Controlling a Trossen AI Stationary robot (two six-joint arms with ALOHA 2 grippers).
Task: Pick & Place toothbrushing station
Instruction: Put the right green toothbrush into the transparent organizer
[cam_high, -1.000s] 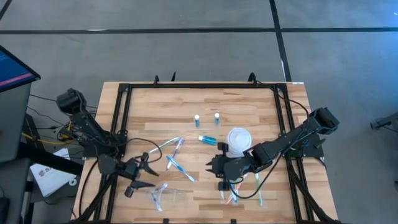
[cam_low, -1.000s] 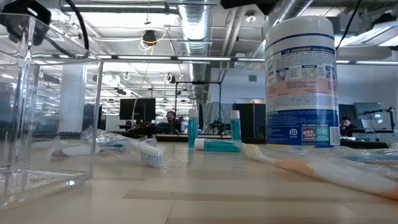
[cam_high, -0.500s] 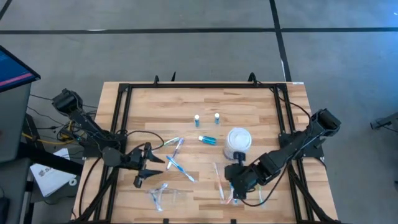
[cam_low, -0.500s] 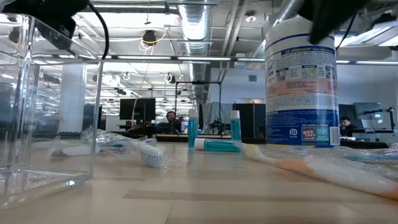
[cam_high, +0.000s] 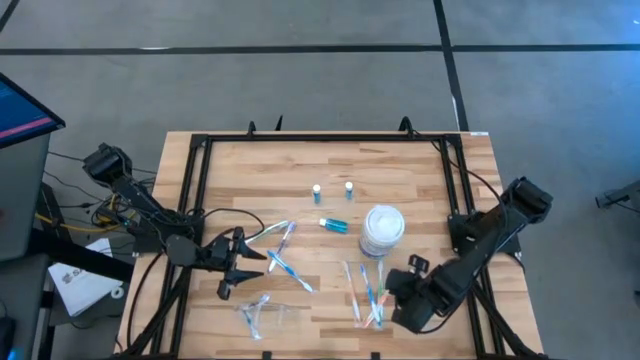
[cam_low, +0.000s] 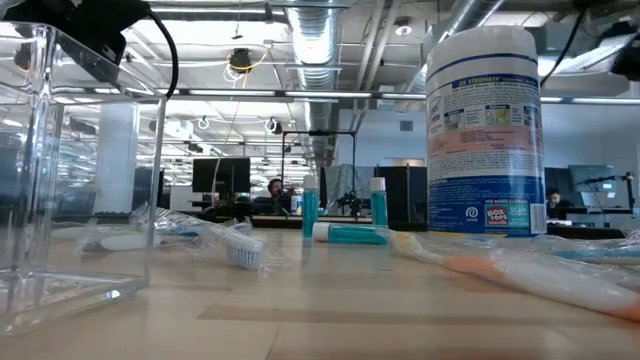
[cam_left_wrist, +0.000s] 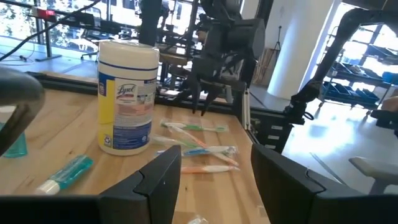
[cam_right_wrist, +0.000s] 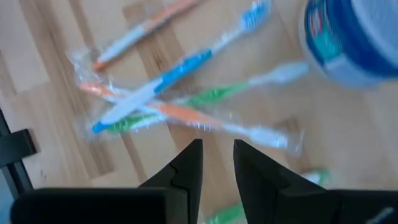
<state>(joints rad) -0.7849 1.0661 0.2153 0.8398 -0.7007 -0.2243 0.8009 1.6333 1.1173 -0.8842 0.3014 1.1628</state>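
Bright overhead light, blurred wrist view

A tall white cylindrical wipes canister with a printed blue-and-yellow label stands upright right of the middle of the light wooden slatted table. A clear acrylic box-shaped holder sits near the table's front edge, left of centre. A black metal frame borders the table's far edge.
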